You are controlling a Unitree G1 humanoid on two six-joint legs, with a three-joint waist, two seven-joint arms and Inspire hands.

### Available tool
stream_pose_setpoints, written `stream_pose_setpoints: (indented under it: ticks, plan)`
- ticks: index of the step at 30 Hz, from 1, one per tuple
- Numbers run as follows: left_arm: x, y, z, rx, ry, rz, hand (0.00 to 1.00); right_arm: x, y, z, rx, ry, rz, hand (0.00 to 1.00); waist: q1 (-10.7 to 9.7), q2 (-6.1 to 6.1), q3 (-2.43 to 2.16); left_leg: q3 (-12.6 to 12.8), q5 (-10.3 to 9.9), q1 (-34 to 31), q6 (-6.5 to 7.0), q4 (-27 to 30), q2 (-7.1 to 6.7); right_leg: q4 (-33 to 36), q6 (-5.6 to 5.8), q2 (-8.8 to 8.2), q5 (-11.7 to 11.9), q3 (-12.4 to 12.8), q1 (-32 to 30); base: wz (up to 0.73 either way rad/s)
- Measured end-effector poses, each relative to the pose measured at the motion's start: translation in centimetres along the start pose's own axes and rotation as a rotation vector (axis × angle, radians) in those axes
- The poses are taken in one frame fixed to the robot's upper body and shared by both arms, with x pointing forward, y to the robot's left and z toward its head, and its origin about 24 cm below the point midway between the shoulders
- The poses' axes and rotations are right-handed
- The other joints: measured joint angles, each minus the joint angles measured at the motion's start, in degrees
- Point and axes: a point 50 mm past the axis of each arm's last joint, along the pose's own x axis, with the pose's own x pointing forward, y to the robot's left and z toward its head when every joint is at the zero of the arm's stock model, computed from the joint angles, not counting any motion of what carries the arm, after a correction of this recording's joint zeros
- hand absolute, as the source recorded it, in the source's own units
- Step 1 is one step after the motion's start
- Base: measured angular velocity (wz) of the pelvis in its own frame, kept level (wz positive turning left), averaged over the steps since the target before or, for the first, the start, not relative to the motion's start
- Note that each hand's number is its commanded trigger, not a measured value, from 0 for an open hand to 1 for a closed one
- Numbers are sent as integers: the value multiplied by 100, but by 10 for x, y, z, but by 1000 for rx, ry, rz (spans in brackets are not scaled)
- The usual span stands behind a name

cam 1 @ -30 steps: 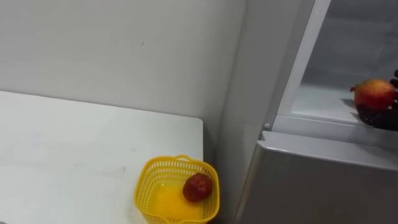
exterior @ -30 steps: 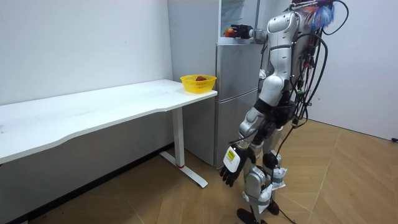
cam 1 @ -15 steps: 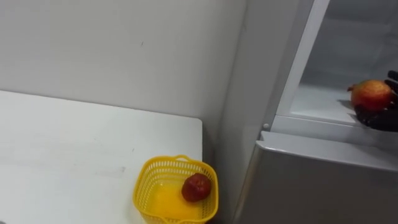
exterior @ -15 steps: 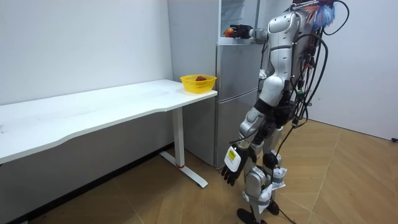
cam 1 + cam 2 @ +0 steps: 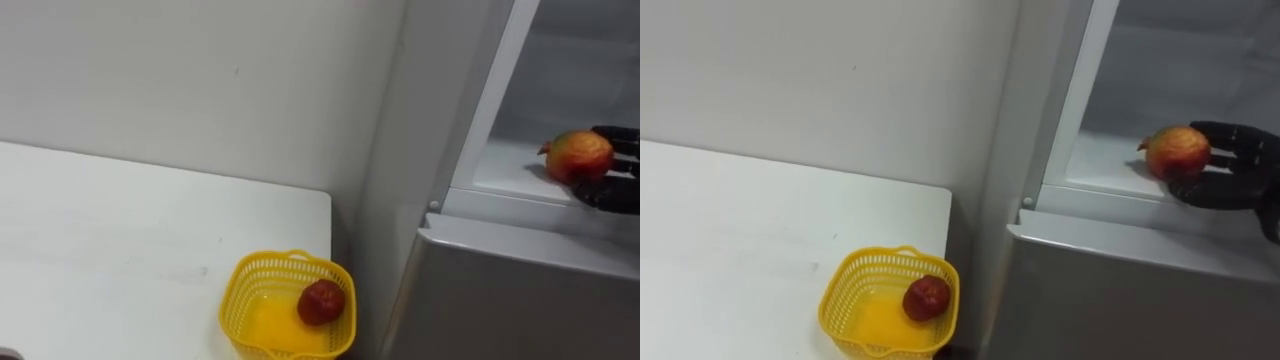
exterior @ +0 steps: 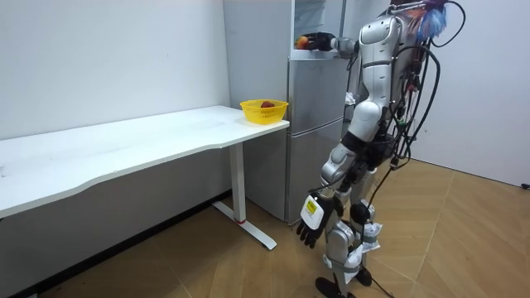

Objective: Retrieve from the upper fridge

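A red and yellow round fruit (image 5: 1175, 152) rests on the white shelf (image 5: 1100, 160) of the open upper fridge compartment. My right hand (image 5: 1232, 172) is closing on it, with dark fingers curled round its right side and underneath. In the room view the same fruit (image 6: 304, 40) and hand (image 6: 321, 42) are at the fridge's top, at shoulder height. My left hand (image 6: 311, 224) hangs by my thigh, fingers relaxed.
A yellow basket (image 5: 246, 287) with a dark red fruit (image 5: 322, 301) in it stands at the white table's (image 5: 120, 230) corner beside the fridge. The lower fridge door (image 5: 500, 300) is closed below the shelf. I stand upright facing the fridge on a wooden floor.
My right hand has pushed the fruit a little to the left on the shelf, and the fruit has turned. My left hand has stayed down.
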Motion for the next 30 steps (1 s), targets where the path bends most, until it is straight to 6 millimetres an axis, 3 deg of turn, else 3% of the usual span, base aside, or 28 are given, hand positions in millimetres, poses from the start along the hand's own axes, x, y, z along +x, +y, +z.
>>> stream_pose_setpoints:
  ticks: [21,30]
  plan:
    - [0,1,2,-5,-7,0,0,4,2,10,6,-34,32,100,92,-2,22,-24,6,-7,-12,-12,-1,-4,-10,5,-15,-10,12,0]
    - [0,2,3,-6,-11,7,0,4,5,13,48,-45,34,100,82,-74,60,1,9,-6,-17,-5,7,-1,-15,11,-16,21,4,-1]
